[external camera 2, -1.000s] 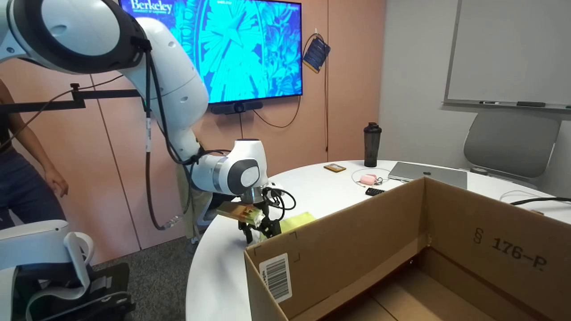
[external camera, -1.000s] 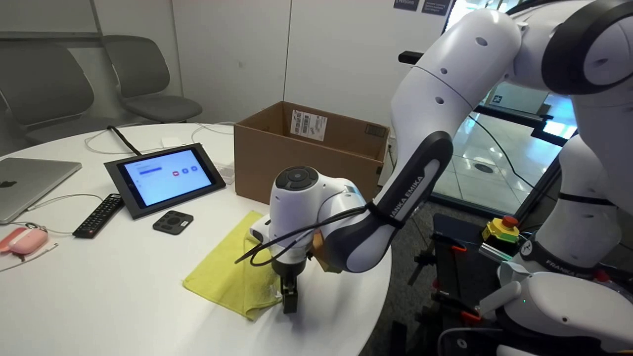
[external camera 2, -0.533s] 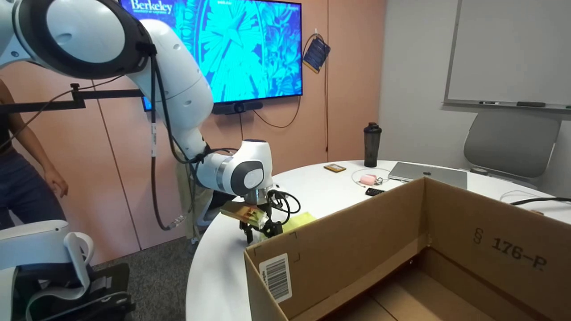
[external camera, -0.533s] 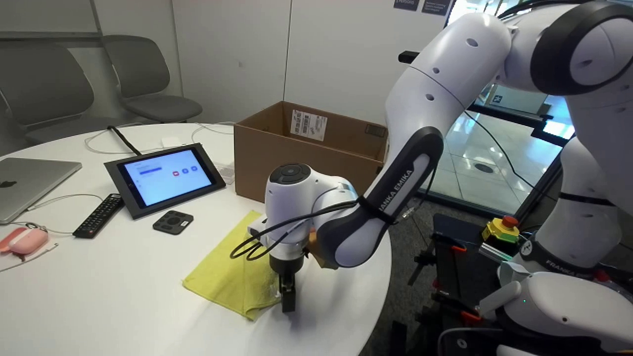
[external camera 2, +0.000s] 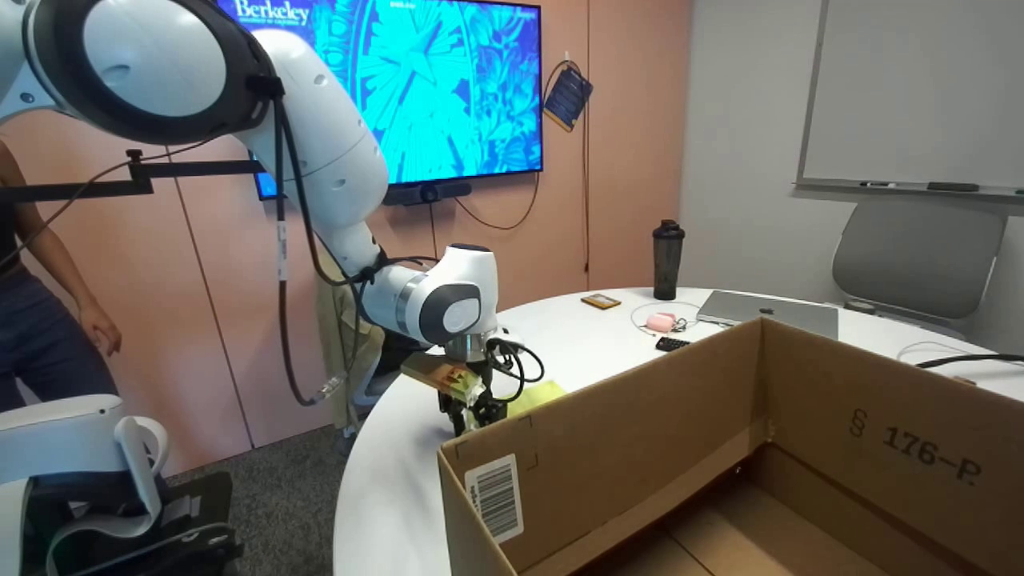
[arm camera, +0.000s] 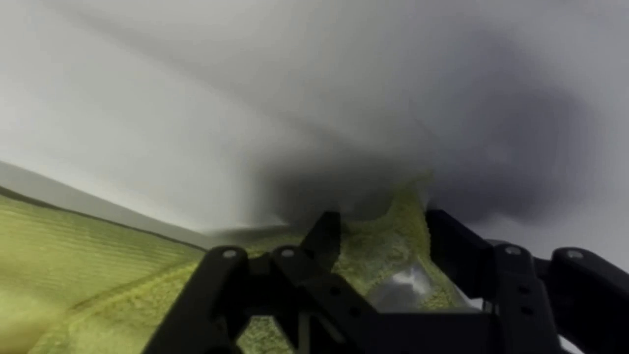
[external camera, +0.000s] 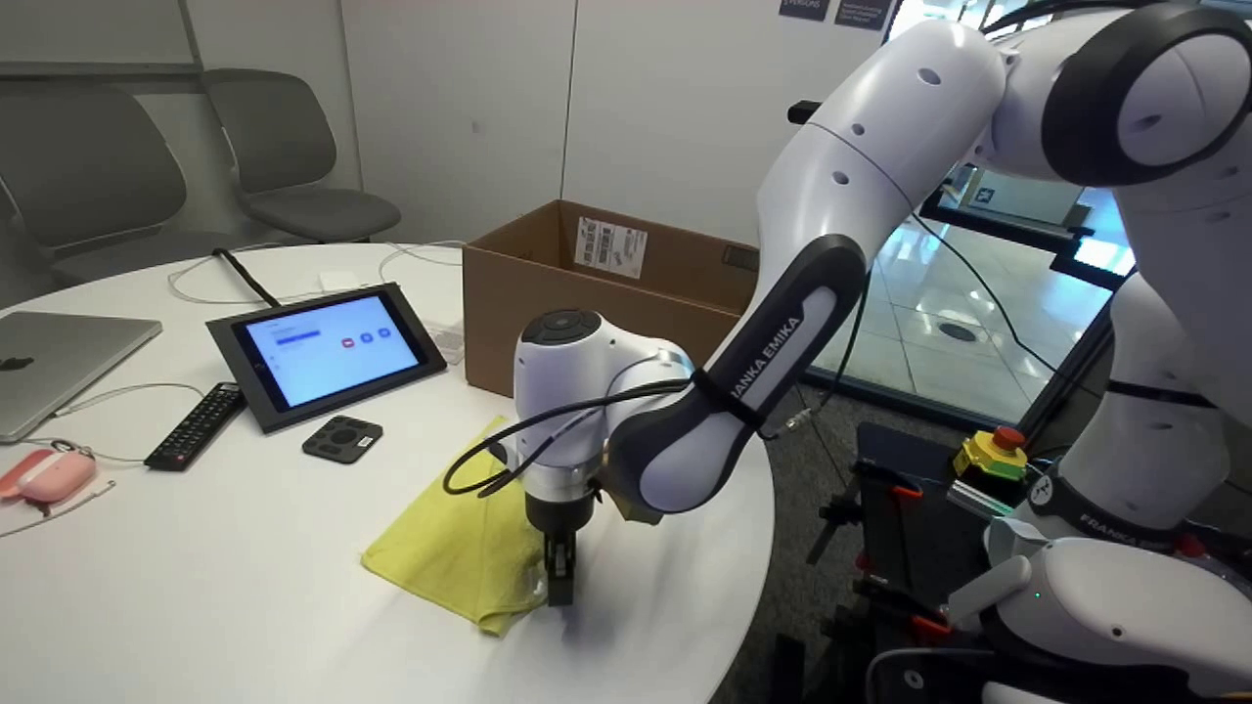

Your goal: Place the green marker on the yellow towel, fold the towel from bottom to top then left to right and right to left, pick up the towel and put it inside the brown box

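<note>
Noting, since half a second ago, a slight shift of the arm (external camera: 822,205) toward the yellow towel (external camera: 455,552), carrying the hand (arm camera: 383,228) along. Finding, in the wrist view, the fingers (arm camera: 327,238) standing partly apart, straddling a peaked edge of the towel (being unable to tell firm contact at either side). Recording the towel on the tabletop (external camera: 245,567) near the brown box (external camera: 494,323), partly hidden by the arm in an exterior view. Listing a tablet (external camera: 333,352), a remote control (external camera: 196,427) and a laptop (external camera: 68,367) farther along the tabletop.
</note>
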You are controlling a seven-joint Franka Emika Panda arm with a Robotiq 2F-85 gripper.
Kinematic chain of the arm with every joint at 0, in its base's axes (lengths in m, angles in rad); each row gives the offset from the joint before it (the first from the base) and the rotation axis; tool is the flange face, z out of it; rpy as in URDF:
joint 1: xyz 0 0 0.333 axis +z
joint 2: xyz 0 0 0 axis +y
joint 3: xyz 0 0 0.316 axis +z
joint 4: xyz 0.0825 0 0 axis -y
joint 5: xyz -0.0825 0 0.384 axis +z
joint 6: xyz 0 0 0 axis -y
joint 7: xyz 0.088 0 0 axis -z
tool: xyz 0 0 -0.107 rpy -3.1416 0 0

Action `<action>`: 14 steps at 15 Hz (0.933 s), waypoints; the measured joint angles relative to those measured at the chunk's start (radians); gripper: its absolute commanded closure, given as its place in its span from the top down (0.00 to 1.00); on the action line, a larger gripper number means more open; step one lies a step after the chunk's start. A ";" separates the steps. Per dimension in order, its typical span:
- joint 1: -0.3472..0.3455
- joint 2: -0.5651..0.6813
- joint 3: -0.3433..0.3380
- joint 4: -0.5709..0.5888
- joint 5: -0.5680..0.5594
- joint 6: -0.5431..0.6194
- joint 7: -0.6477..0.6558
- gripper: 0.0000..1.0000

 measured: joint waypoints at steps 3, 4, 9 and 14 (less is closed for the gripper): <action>0.000 0.000 0.000 0.013 0.004 -0.016 0.000 0.12; 0.001 0.000 0.000 0.018 0.004 -0.021 0.000 0.11; 0.002 0.000 -0.002 0.035 0.004 -0.034 0.007 0.15; 0.048 -0.012 -0.048 0.072 0.002 -0.033 0.108 0.14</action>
